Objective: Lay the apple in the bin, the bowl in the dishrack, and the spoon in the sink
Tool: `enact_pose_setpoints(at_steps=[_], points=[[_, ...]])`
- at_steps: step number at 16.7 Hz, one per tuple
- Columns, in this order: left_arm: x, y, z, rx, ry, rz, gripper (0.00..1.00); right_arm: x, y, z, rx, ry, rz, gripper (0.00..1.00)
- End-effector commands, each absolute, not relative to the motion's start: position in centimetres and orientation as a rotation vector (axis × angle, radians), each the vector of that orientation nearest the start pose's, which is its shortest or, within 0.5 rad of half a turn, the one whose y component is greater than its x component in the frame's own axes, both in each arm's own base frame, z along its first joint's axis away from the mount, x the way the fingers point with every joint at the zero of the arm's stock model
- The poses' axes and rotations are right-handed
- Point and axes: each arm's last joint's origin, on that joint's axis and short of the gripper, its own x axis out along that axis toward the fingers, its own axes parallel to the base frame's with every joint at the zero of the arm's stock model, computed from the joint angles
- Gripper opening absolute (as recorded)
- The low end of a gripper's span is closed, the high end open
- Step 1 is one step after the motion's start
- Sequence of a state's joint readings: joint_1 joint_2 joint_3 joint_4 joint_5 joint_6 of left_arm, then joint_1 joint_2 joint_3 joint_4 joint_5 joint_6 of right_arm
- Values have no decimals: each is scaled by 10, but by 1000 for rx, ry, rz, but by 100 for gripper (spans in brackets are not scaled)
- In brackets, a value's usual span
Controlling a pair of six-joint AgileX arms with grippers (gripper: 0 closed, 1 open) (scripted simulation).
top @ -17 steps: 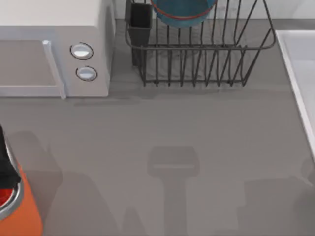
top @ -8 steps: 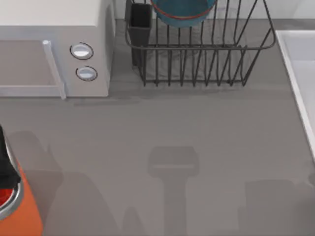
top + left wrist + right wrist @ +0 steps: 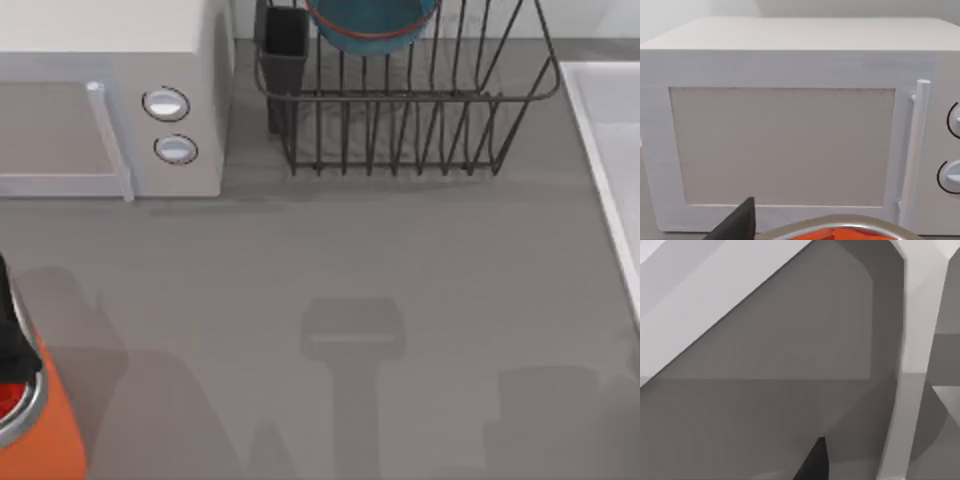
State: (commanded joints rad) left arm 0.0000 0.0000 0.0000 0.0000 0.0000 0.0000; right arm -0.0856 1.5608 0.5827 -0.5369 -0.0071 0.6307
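Left wrist view: one dark fingertip [image 3: 737, 222] of my left gripper pokes up just beside the silver rim of the bin [image 3: 840, 222], with orange showing inside that rim. Whether those fingers are released or clenched, I cannot tell. Beyond the bin stands the white microwave [image 3: 785, 125], its door and upright handle facing me, two round knobs at the edge.

From the top view, a black part of my left arm [image 3: 8, 335] sits at the table's left edge, over the bin [image 3: 50, 440], which is orange with a shiny metal rim. A sliver of red lies inside the rim; it may be the apple [image 3: 8, 398], though too little shows to be sure.

In the right wrist view a dark fingertip [image 3: 812, 462] of my right gripper hangs over grey surface crossed by pale bands; its grip I cannot tell either.

Farther out, the blue bowl [image 3: 372, 22] rests in the dishrack [image 3: 400, 110] at the far side of the table [image 3: 400, 260], right of the microwave, with the black cutlery cup [image 3: 285, 45] at the rack's left corner. The sink [image 3: 605, 130] runs along the right edge, its raised pale rim visible.
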Motion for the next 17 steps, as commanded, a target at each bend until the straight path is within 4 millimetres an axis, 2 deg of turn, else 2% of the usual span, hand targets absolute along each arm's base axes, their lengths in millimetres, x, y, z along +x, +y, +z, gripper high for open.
enact_pose_setpoints(at_steps=[3,4,6,8,15,17], points=[[106,-1,160,0,0,0,100,214,-18,95,573,1445,-538,0],[106,-1,160,0,0,0,100,214,-19,115,519,1430,-559,0],[106,-1,160,0,0,0,100,215,-20,117,521,1433,-563,0],[106,-1,160,0,0,0,100,217,-20,128,523,1438,-567,0],[106,-1,160,0,0,0,100,216,-19,203,518,1443,-564,0],[106,-1,160,0,0,0,100,214,-19,214,519,1431,-560,0]])
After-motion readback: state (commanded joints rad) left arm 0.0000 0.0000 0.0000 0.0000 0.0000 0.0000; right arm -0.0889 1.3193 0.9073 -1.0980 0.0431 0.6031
